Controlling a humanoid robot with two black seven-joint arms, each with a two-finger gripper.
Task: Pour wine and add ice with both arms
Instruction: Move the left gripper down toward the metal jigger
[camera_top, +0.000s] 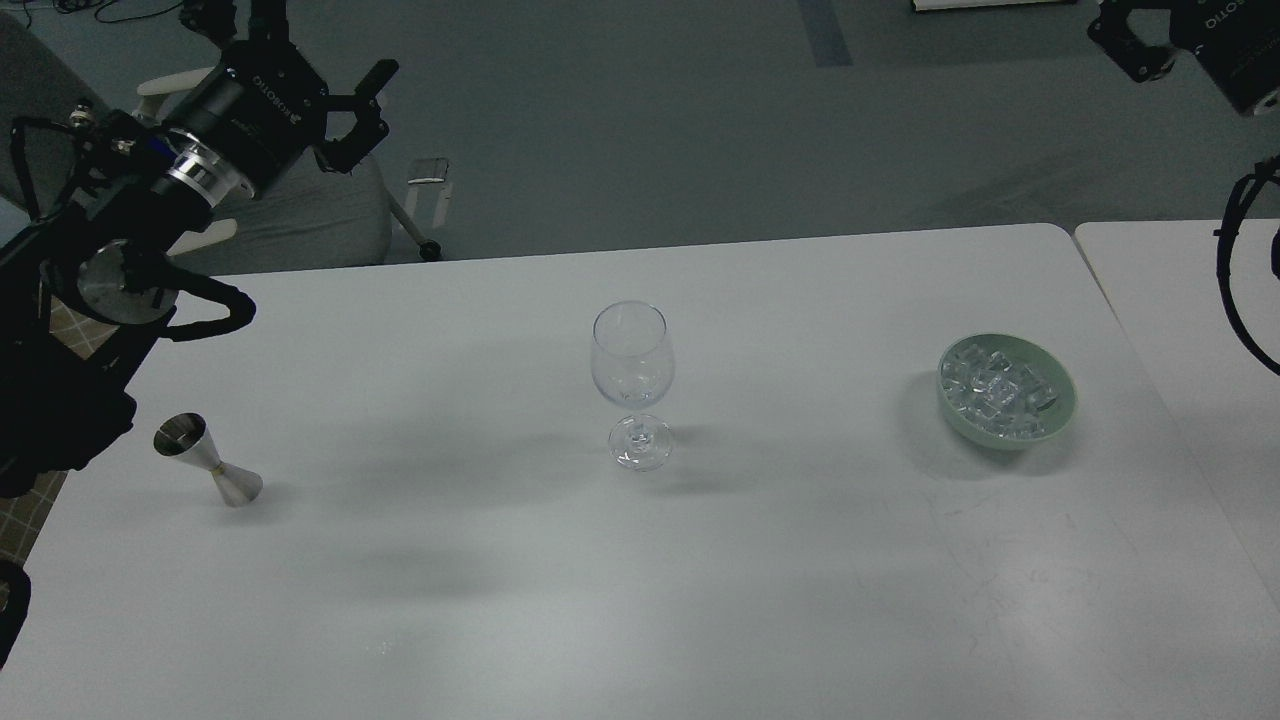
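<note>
Steel jigger (208, 458) at the table's (500, 620) left edge, upright, long axis in the picture running from wide mouth at upper left down to base at lower right. Left gripper (352, 112) raised well above and behind it, over the floor past the far table edge, fingers spread apart, nothing between them. Nearer arm to the jigger by far: the left. Direction from pincer to jigger: down and toward the robot, slightly left. Any wine inside the jigger not discernible; mouth looks dark and reflective only.

Stemmed glass (632, 380) upright at table centre, apparently empty, well apart from the jigger. Green bowl (1008, 392) to the right, heaped with ice (995, 388), well apart from the glass. Right gripper (1135, 45) only partly showing at the upper right corner, high and far from the bowl; finger spread impossible to tell, no object seen in it.

Probable next step: descent of the left pincer onto the jigger's narrow waist. No obstacle between them; open tabletop between jigger and glass. Likely risk: tipping the jigger on contact.
</note>
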